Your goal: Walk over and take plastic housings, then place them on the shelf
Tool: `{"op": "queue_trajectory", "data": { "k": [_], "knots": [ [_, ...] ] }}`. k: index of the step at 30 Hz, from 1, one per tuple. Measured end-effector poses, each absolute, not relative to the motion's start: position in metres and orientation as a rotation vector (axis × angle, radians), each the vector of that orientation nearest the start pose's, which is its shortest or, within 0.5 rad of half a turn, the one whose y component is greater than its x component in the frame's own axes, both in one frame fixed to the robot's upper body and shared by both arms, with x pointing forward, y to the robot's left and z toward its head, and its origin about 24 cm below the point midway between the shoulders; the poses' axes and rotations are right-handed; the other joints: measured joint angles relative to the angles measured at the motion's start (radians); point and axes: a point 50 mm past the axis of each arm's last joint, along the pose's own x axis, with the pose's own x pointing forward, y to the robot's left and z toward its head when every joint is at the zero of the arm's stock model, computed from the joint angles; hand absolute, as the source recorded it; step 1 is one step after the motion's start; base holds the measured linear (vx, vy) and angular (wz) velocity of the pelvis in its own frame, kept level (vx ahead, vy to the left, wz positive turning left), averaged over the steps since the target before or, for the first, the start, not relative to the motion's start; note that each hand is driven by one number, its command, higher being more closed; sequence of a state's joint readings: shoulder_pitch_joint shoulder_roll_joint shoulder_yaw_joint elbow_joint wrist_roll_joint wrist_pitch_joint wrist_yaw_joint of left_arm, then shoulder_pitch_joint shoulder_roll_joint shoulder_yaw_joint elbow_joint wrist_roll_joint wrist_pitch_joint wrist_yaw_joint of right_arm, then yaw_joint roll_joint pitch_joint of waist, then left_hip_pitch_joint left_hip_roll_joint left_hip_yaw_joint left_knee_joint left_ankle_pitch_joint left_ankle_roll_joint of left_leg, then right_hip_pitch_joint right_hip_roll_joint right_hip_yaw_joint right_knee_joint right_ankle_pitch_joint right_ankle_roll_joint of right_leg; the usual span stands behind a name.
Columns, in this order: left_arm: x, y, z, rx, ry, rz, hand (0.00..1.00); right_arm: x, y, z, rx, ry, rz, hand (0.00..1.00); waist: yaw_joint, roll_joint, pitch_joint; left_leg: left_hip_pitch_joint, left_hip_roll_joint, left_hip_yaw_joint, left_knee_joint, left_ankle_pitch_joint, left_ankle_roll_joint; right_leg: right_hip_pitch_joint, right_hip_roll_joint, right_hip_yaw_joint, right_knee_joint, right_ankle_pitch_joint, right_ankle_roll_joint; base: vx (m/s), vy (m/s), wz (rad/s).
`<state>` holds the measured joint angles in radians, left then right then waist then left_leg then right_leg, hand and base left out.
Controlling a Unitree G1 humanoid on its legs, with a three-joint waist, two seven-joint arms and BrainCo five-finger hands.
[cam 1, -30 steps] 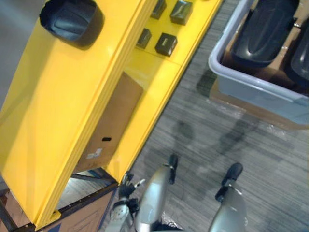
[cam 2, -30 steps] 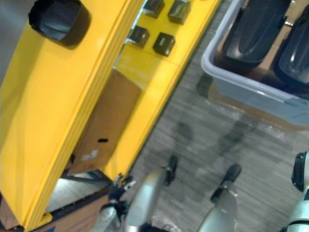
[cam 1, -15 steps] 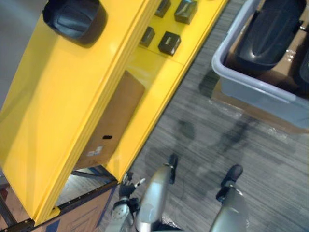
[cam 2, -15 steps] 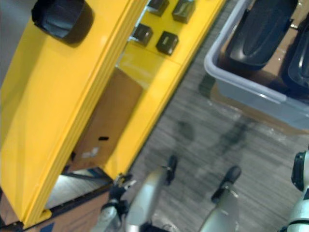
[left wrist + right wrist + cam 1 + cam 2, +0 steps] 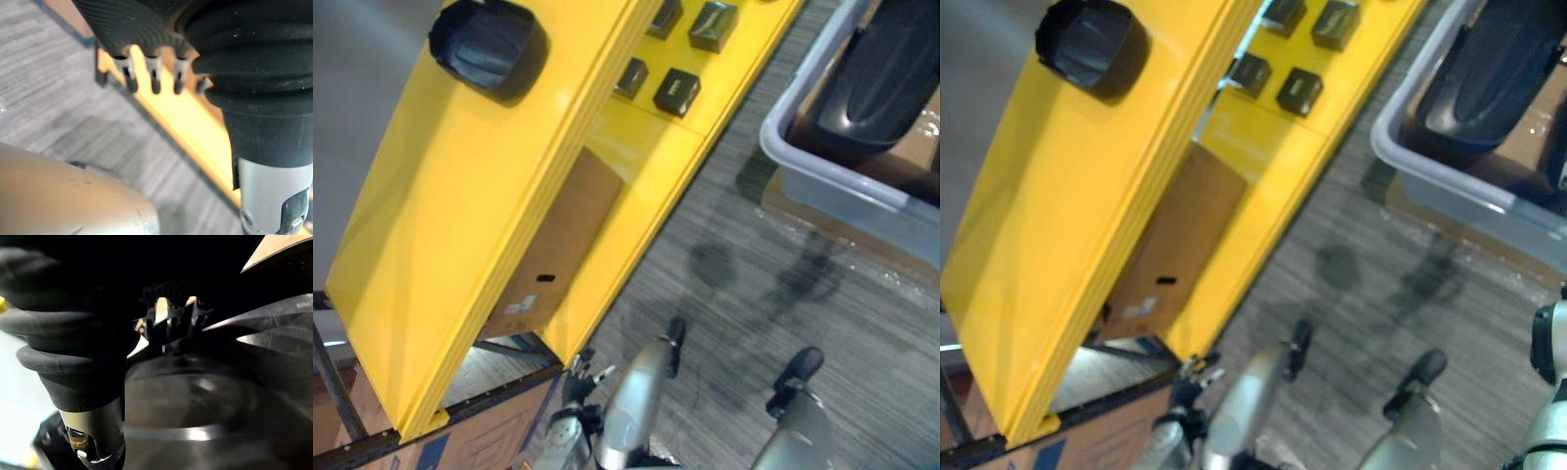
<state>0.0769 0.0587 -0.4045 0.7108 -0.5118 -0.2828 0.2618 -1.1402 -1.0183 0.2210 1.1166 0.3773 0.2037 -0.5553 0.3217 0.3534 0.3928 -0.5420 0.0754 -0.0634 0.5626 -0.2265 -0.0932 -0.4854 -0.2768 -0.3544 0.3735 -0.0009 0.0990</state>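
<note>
Presently, my left hand (image 5: 154, 76) hangs with its fingers straight and slightly apart, holding nothing. Past them lie the grey carpet (image 5: 44, 98) and a yellow edge of the shelf (image 5: 186, 122). From the head views this hand sits low, just beside the shelf's near corner. My right hand (image 5: 172, 323) is close against a glossy housing (image 5: 195, 401), dark and curved. Whether the hand has hold of it I cannot tell. Further out, the shelf's broad top level runs away from me on my left. A second dark piece, the top housing (image 5: 489, 49), rests near its far end. On the lower yellow level beside it stand four small black boxes (image 5: 676, 91), set apart from one another. A brown cardboard box (image 5: 563, 245) lies tucked beneath the top level. To my right, well apart from the shelf across the carpet, stands a grey bin (image 5: 822, 171). The binned housing (image 5: 886, 83) lies inside it, dark and elongated.
</note>
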Motion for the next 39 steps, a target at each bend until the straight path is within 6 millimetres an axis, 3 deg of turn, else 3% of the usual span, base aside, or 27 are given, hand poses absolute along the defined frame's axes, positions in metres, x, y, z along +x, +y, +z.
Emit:
{"op": "queue_trajectory", "data": {
  "k": [4, 9, 16, 19, 27, 39],
  "knots": [
    [0.166, 0.118, -0.108, -0.236, 0.609, 0.152, 0.00, 0.313, -0.418, 0.276, -0.369, -0.065, -1.237, 0.00, 0.000, 0.000, 0.000, 0.000, -0.002, -0.003, 0.001, 0.000, 0.000, 0.002, -0.001, 0.000, -0.002, 0.002, 0.002, 0.02, 0.049, 0.00],
    [0.166, 0.118, -0.108, -0.235, 0.605, 0.152, 0.00, 0.310, -0.414, 0.290, -0.387, -0.230, -1.281, 0.00, 0.000, 0.000, 0.000, 0.000, -0.001, -0.006, 0.004, -0.006, 0.000, 0.006, 0.001, -0.001, -0.015, 0.003, 0.005, -0.03, 0.052, -0.01],
    [0.166, 0.118, -0.108, -0.234, 0.608, 0.152, 0.00, 0.317, -0.389, 0.322, -0.482, -0.513, -1.097, 0.00, -0.003, 0.001, -0.001, 0.006, 0.001, -0.008, 0.005, -0.006, 0.000, 0.015, 0.003, -0.005, -0.018, 0.004, 0.006, 0.00, 0.028, 0.00],
    [0.166, 0.117, -0.108, -0.234, 0.609, 0.151, 0.00, 0.316, -0.389, 0.323, -0.481, -0.527, -1.139, 0.00, -0.001, 0.001, -0.001, 0.013, 0.001, -0.008, 0.004, -0.006, 0.000, 0.023, 0.003, -0.005, -0.020, 0.004, 0.006, 0.01, 0.026, 0.01],
    [0.166, 0.118, -0.109, -0.232, 0.615, 0.153, 0.00, 0.306, -0.415, 0.295, -0.328, -0.276, -1.329, 0.00, -0.007, 0.000, 0.000, 0.015, 0.003, -0.002, 0.003, -0.012, 0.003, 0.035, 0.013, -0.001, -0.056, 0.027, 0.011, 0.00, 0.050, -0.04],
    [0.164, 0.118, -0.110, -0.259, 0.619, 0.169, 0.00, 0.300, -0.430, 0.260, -0.297, -0.013, -1.368, 0.00, -0.008, 0.000, 0.000, 0.011, 0.000, 0.008, -0.002, -0.015, 0.008, 0.034, 0.013, 0.004, -0.077, 0.039, 0.018, 0.00, 0.046, -0.02]
  ]
}}
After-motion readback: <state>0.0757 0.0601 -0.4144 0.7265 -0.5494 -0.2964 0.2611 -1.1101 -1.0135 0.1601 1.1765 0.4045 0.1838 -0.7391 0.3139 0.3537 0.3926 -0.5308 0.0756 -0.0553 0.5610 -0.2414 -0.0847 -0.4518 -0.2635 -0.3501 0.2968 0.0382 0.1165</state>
